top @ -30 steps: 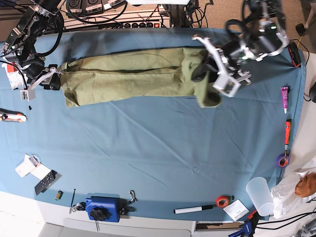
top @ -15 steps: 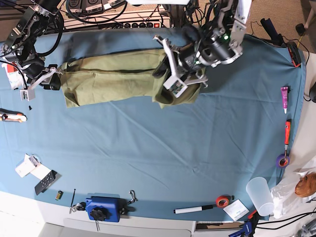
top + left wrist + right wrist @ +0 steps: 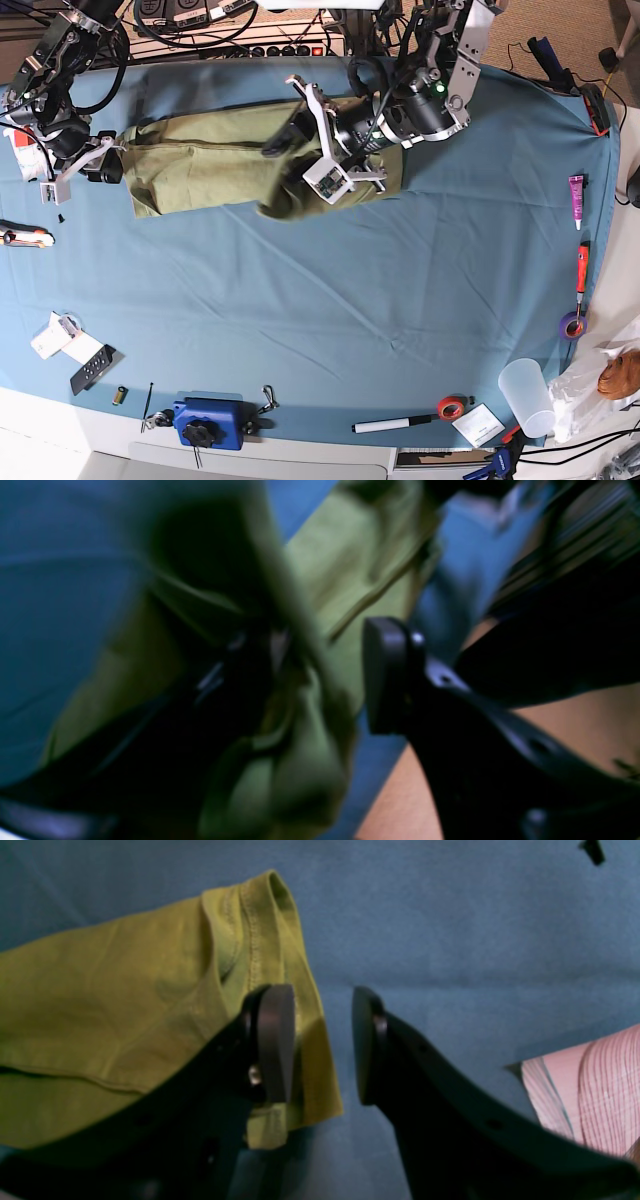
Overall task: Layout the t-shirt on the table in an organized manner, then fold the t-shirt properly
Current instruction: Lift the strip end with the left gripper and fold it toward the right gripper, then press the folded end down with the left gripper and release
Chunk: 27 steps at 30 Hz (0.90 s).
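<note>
The olive-green t-shirt (image 3: 215, 160) is laid as a long folded band along the far part of the blue-covered table (image 3: 330, 300), its right end doubled back over the band's middle. All positions below are given relative to the shirt.

Left gripper (image 3: 300, 150): seen over the shirt's doubled-over end, above the band's middle. In the left wrist view the jaws are parted, with one black pad (image 3: 382, 675) standing clear of the fabric. A bunch of green cloth (image 3: 295, 740) is draped against the other finger. That view is heavily blurred, so it cannot be judged whether the cloth is merely hanging there or caught; the pincer is recorded as released.

Right gripper (image 3: 322, 1045): placed at the shirt's opposite end, at the hemmed corner (image 3: 265, 905). The jaws are spread. One pad (image 3: 275, 1040) is set over the fabric edge, and the other pad is over bare blue cloth just beside the shirt. Nothing is pinched between them; this pincer is recorded as released too.

Well clear of the shirt, toward the table's near edge, a black marker (image 3: 392, 424), a roll of red tape (image 3: 452, 407), a clear plastic cup (image 3: 527, 396) and a blue tool (image 3: 210, 421) are noted.
</note>
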Each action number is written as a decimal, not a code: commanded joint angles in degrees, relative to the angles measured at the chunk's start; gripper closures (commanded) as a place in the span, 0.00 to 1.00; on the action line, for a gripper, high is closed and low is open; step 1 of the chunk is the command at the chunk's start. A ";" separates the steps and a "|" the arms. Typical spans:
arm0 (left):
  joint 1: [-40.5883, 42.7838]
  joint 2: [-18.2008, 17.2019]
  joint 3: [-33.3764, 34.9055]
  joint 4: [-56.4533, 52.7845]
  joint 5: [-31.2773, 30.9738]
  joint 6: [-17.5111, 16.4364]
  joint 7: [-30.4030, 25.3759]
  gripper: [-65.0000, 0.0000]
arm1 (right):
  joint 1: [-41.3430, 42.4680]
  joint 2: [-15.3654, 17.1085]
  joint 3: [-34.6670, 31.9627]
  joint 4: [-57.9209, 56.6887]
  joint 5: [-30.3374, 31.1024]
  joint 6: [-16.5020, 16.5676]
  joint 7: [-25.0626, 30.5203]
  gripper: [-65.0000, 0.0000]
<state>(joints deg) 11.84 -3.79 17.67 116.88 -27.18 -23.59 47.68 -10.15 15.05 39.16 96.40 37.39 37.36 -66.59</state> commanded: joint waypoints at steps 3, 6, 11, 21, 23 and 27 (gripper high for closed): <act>-0.44 0.85 0.20 2.95 -4.07 -0.28 -1.42 0.52 | 0.50 0.98 0.28 1.05 0.74 0.13 1.64 0.69; -0.44 1.49 0.15 5.84 -3.48 -0.22 -0.85 0.52 | 0.50 0.98 0.28 1.05 0.74 0.11 1.70 0.69; -0.22 0.85 0.15 10.93 4.44 5.51 9.18 0.69 | 0.48 0.98 0.28 1.05 0.74 0.13 1.68 0.69; 6.36 -4.68 0.17 10.36 15.82 12.09 10.60 0.88 | 0.48 0.98 0.28 1.05 0.76 0.11 1.86 0.69; 7.74 -4.63 0.20 10.03 15.17 11.96 10.23 0.89 | 0.48 0.98 0.28 1.05 0.79 0.13 1.86 0.69; 9.27 -4.63 0.22 4.83 13.03 11.54 7.19 0.89 | 0.50 1.01 0.28 1.05 3.41 0.24 2.12 0.69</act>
<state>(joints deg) 21.08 -8.58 17.93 120.92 -14.00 -11.84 55.70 -10.15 15.05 39.16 96.40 39.57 37.36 -65.91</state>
